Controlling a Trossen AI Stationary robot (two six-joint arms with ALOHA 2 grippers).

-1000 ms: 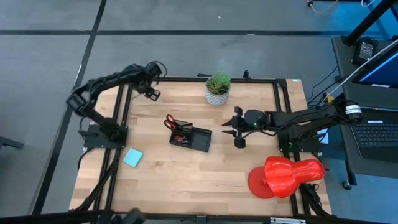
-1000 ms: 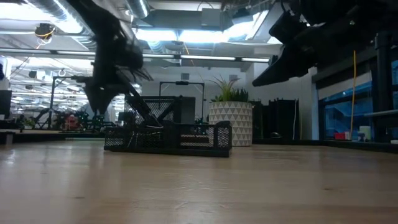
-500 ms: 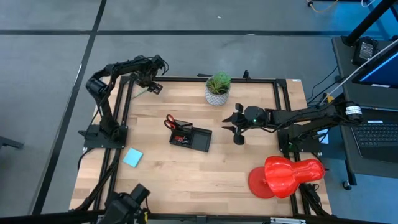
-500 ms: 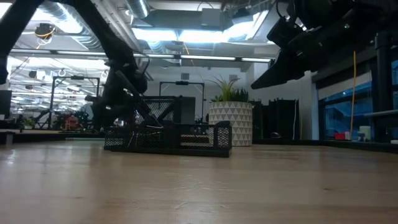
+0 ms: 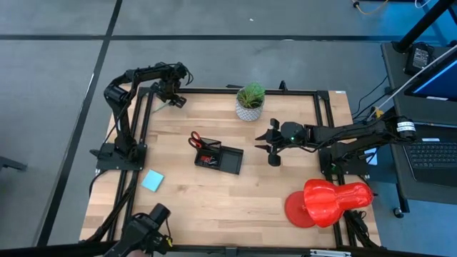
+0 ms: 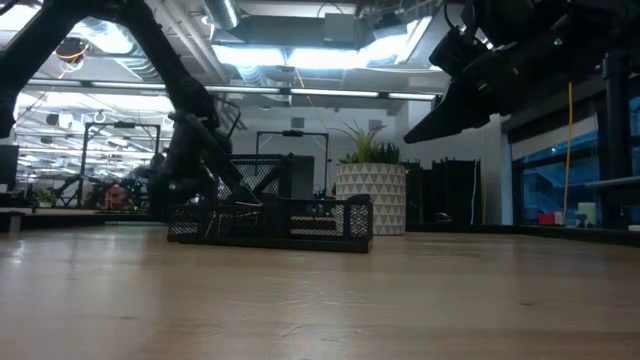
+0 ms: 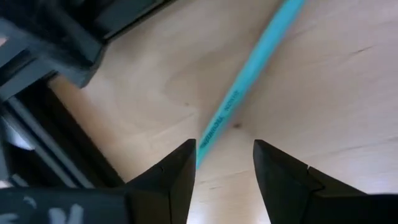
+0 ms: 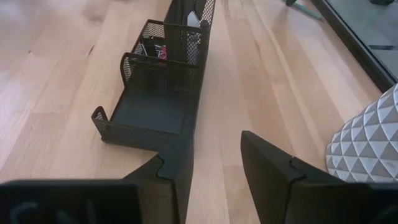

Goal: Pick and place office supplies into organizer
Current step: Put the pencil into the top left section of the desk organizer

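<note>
The left gripper point(image 7: 224, 163) has been lowered over the green pencil point(image 7: 249, 81), which lies between its parted fingers on the bench point(image 5: 214, 193). Closing is called for next. The right gripper point(image 8: 214, 158) hovers part-open, the organizer point(image 8: 158, 93) just ahead.

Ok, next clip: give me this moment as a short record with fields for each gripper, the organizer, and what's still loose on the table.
left gripper: open, at the table's far left corner, fingers straddling the green pencil lying on the wood
right gripper: open, empty, right of the organizer, facing it
organizer: mid-table, scissors at its left end, small items inside
notepad: loose, near left of the table
plant pot: far edge, untouched
</note>
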